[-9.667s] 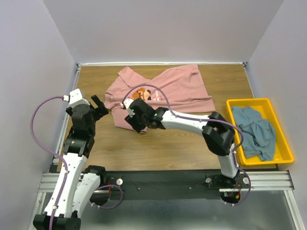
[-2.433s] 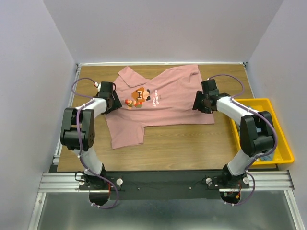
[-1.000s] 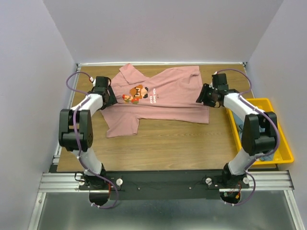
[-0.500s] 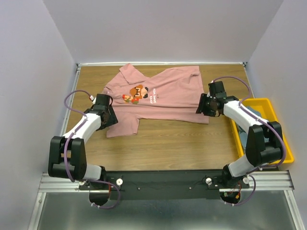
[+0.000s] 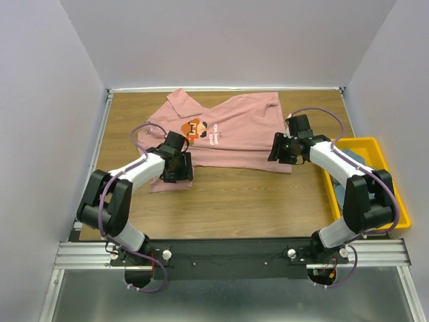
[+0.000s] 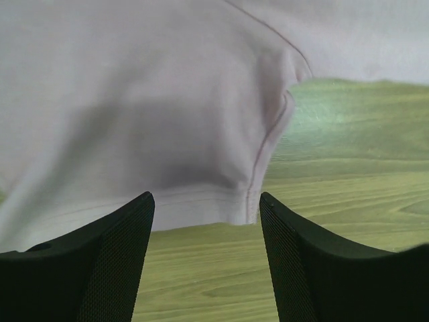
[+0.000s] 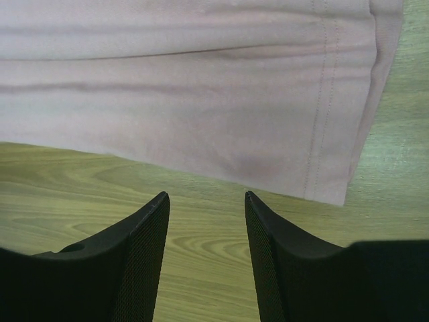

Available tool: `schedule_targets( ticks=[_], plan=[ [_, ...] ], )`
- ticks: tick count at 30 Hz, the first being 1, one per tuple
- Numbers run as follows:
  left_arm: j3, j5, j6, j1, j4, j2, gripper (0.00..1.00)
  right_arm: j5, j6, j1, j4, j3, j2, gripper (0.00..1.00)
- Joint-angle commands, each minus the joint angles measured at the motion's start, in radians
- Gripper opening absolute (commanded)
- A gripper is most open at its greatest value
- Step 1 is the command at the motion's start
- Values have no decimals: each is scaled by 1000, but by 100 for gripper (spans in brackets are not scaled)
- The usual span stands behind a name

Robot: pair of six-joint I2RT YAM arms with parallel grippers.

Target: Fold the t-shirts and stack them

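Left fingers [image 6: 110, 261], right fingers [image 7: 131, 261]: parted, empty, low over near cloth corners.
Pink t-shirt [image 5: 231, 131]: spread on table [image 5: 255, 194]; judged light, limp, drapes freely; pinch stitched hem corners.

The pink t-shirt [image 5: 244, 127] has small white text beside its cartoon print [image 5: 194, 129], but it is too small to read.
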Motion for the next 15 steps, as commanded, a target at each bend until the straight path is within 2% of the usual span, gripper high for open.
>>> schedule_targets(
  ticks=[1, 5, 10, 12, 15],
  plan=[
    [19, 80, 22, -36, 45, 81, 72, -17, -2, 0, 2, -27, -18, 56],
    [33, 99, 14, -80, 56, 128, 72, -17, -4, 2, 4, -50, -45, 56],
    [39, 195, 17, -140, 29, 167, 72, 3, -7, 0, 0, -68, -70, 56],
    [47, 243, 20, -155, 4, 161, 72, 7, -8, 2, 0, -67, -73, 56],
    [56, 239, -9, -171, -28, 128, 72, 4, -12, 2, 0, -62, -76, 56]
  ],
)
